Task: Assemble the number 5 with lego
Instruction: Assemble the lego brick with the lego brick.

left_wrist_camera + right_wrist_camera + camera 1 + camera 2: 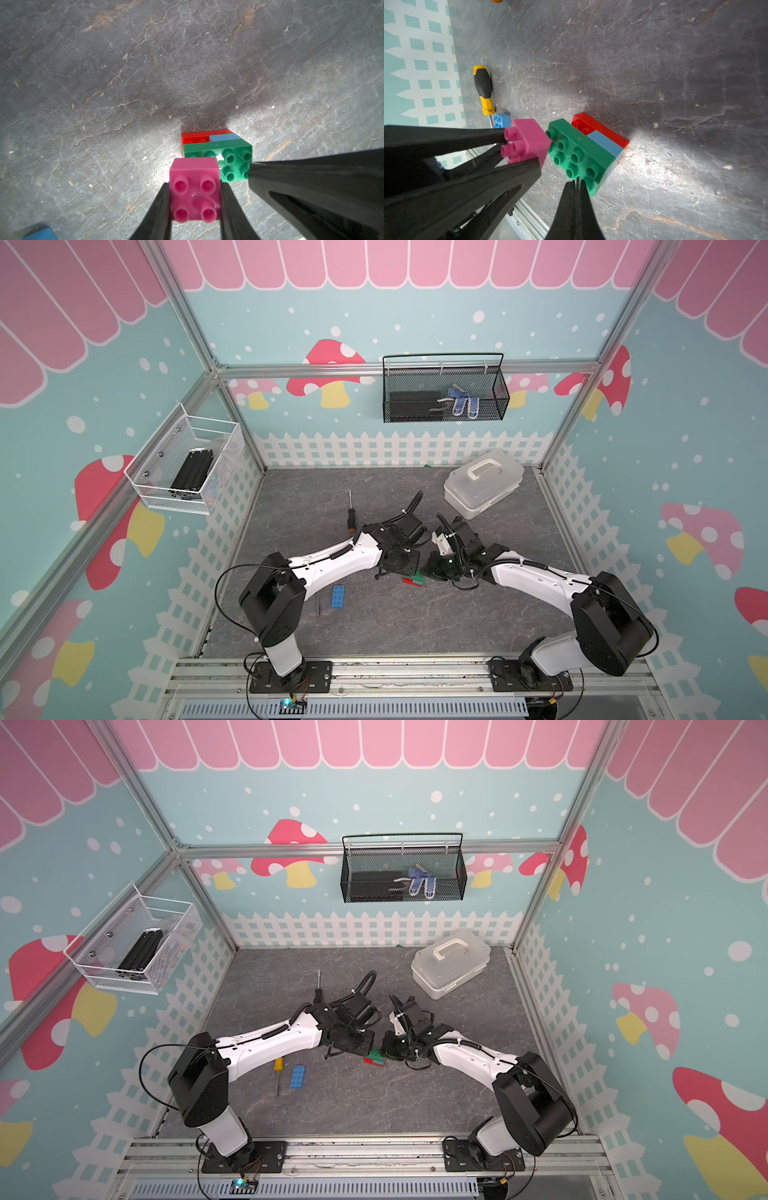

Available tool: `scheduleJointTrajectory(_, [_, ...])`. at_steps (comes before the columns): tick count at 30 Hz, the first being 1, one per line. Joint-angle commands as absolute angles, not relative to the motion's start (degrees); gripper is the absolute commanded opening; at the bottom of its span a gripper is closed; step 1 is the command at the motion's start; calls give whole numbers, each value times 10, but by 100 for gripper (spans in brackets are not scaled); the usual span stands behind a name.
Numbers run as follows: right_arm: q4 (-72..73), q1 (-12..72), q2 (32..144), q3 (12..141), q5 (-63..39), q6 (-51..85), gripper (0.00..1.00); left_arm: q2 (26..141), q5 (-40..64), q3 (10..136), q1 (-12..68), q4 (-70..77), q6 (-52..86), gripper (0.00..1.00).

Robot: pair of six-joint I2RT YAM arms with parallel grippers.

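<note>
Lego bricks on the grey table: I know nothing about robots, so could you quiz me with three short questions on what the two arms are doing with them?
1. True or false: the left end effector grips the small square pink plastic brick.
2. What colour tops the three-brick studded plastic stack?
3. The right end effector is: A) wide open; B) shut, tips at the stack; C) holding the pink brick.
Key: 1 true; 2 green; 3 B.
</note>
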State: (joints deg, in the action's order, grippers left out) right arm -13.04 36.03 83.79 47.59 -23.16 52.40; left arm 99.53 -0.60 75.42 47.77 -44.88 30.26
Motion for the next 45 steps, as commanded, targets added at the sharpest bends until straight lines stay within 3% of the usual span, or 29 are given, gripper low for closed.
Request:
scheduleJointTrajectory(1, [-100, 358, 839, 470, -243, 537, 0, 990, -11, 769, 484, -445, 313, 30])
scheduleJointTrajectory(7, [-31, 352, 839, 428, -262, 550, 0, 987, -12, 768, 483, -445, 313, 30])
scheduleJointTrajectory(16, [163, 330, 742, 308, -297, 609, 0, 986, -10, 773, 483, -445, 312, 30])
scheduleJointTrajectory(24, [401, 323, 794, 220, -330, 711, 0, 989, -11, 775, 483, -446, 311, 30])
scheduleJointTrajectory(45, [540, 315, 887, 190, -340, 756, 0, 993, -9, 775, 483, -448, 311, 30])
